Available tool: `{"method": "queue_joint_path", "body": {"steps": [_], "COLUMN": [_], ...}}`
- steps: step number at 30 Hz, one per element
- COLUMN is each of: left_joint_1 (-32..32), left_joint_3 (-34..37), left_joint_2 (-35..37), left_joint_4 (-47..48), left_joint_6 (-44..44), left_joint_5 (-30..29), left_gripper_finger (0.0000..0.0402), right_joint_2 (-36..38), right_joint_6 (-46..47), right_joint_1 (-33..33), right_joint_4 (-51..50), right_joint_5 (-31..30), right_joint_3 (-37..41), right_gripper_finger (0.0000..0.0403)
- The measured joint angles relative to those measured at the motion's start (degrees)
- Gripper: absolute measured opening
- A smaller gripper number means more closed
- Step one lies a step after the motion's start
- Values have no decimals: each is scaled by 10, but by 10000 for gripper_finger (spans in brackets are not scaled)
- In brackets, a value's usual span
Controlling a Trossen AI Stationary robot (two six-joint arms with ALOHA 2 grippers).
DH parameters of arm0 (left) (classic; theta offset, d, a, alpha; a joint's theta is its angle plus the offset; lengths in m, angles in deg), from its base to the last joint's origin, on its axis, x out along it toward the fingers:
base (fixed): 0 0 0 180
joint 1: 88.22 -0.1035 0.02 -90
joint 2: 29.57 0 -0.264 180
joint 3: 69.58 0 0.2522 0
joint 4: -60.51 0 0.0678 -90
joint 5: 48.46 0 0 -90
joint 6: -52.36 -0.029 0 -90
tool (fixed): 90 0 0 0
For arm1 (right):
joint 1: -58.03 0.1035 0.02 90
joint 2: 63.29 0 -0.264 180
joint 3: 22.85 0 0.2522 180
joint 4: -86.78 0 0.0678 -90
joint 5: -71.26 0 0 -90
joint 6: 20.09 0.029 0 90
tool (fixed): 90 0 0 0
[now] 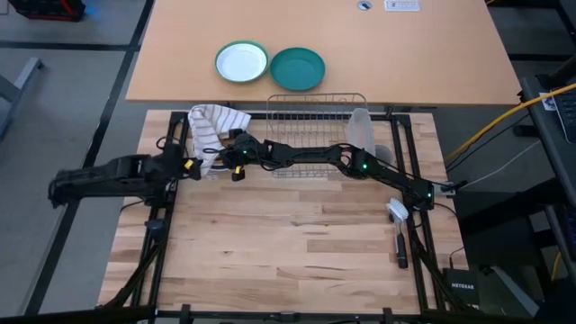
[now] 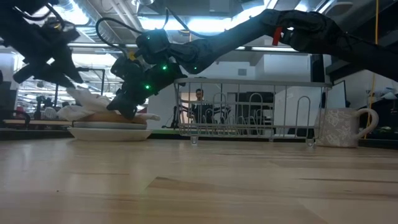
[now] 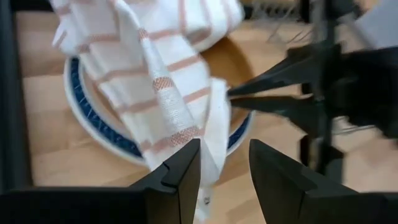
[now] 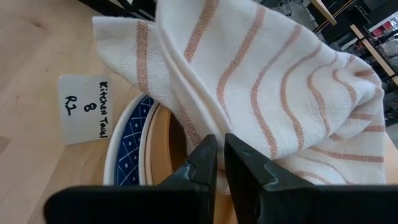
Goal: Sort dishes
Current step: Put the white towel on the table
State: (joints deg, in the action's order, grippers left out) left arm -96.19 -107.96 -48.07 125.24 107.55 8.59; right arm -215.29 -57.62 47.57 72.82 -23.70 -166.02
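Observation:
A white kitchen towel with orange stripes (image 1: pixel 214 129) lies heaped over a stack of plates at the table's far left. Under it show the dark blue plate (image 3: pixel 93 121) (image 4: pixel 129 158) with its pale underside (image 2: pixel 109 132) on the table, and the tan-brown plate (image 4: pixel 165 149) (image 3: pixel 233 62) above it. The plain white plate's rim shows between them. My right gripper (image 4: pixel 221 155) reaches across from the right and is shut on the towel. My left gripper (image 3: pixel 224 174) is open at the stack's near-left side; the towel's hanging edge (image 3: pixel 208 168) falls between its fingers, and I cannot tell whether it touches them. My right gripper pinches a fold of the towel (image 4: pixel 217 127) between its two fingers, over the tan-brown plate. In the left wrist view its fingertips (image 3: pixel 249 93) come level at the cloth's edge (image 3: pixel 221 96). The towel is slack, bunched above the fingers and draped over the plates.
A wire dish rack (image 1: pixel 315 117) stands at the far middle, a pale mug (image 1: pixel 360 130) (image 2: pixel 342 127) to its right. A brush (image 1: pixel 398 229) lies near the right edge. A white green-rimmed plate (image 1: pixel 241 63) and a teal plate (image 1: pixel 297 68) sit on the far table. A label card (image 4: pixel 84 109) lies beside the stack.

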Motion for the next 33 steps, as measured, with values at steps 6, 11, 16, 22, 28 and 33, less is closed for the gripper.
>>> {"method": "queue_joint_path", "body": {"steps": [6,11,16,22,28,33], "left_joint_1": [0,0,0,-7,-24,-32], "left_joint_3": [0,-9,-42,-45,-45,-40], "left_joint_2": [-61,-66,-64,-68,-81,-83], "left_joint_4": [-22,-83,-80,-47,73,78], "left_joint_6": [17,-10,-49,-25,132,184], "left_joint_5": [-19,-56,-154,-172,-156,-121], "left_gripper_finger": [127,127,127,127,127,127], "right_joint_2": [0,0,0,0,0,0], "right_joint_6": [0,-1,-1,-1,-1,-1], "right_joint_1": [0,0,0,0,0,0], "right_joint_4": [1,1,1,1,1,1], "right_joint_5": [0,0,0,0,0,0], "right_joint_3": [0,0,0,0,0,0], "right_gripper_finger": [37,37,37,37,37,37]}}
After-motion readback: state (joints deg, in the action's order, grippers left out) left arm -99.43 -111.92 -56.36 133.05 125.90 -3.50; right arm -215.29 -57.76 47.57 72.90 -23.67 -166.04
